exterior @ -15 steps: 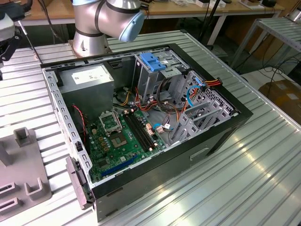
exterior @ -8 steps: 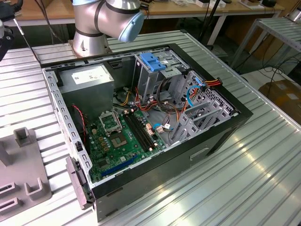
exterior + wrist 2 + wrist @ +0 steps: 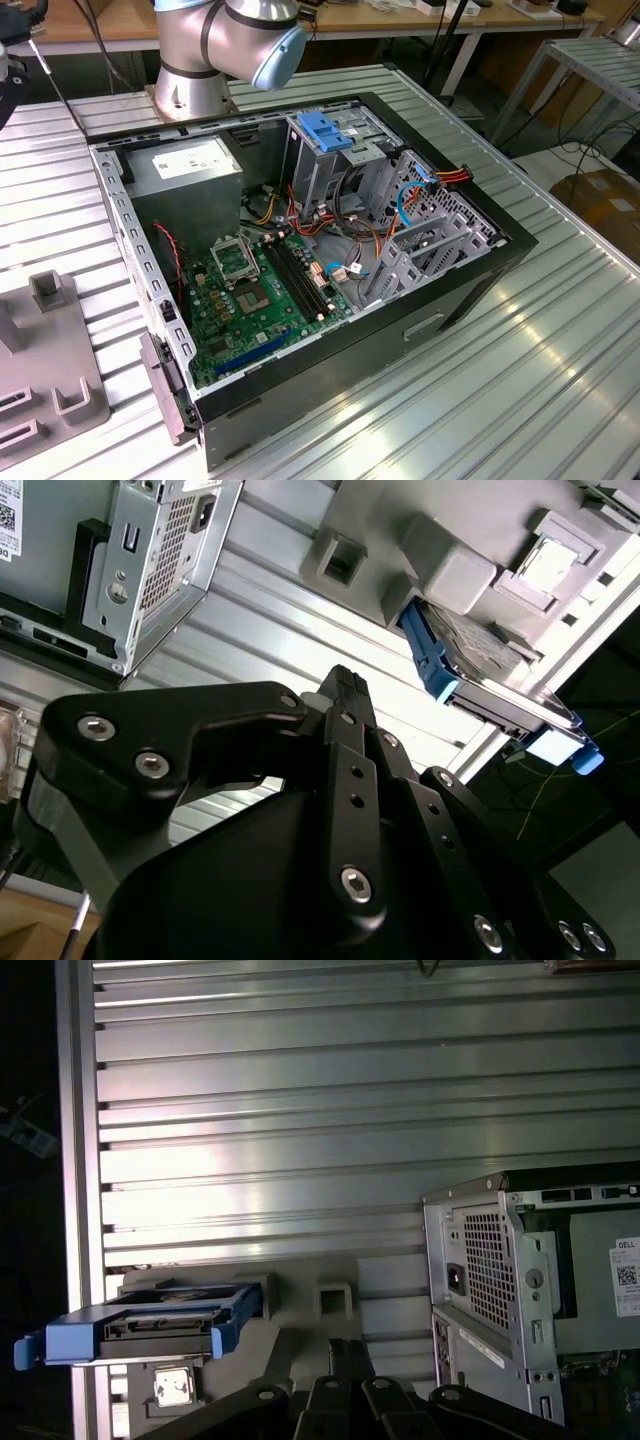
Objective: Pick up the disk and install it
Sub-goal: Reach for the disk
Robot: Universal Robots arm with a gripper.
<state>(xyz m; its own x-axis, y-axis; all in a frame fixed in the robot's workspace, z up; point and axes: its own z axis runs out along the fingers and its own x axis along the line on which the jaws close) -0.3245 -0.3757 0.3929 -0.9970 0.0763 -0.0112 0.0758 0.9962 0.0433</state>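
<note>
Your tool is hovering above the counter, its jaws sitting together and gripping nothing. The disk is resting in a grey holder, ahead of the tool and to one side, well apart from it; the open computer case is lying to the tool's other side. You're probably dealing with a stiff, dense, shock-sensitive part with slick metal faces. I'm judging the blue rails along its long edges the safest hold, squeezing evenly and keeping off the label
</note>
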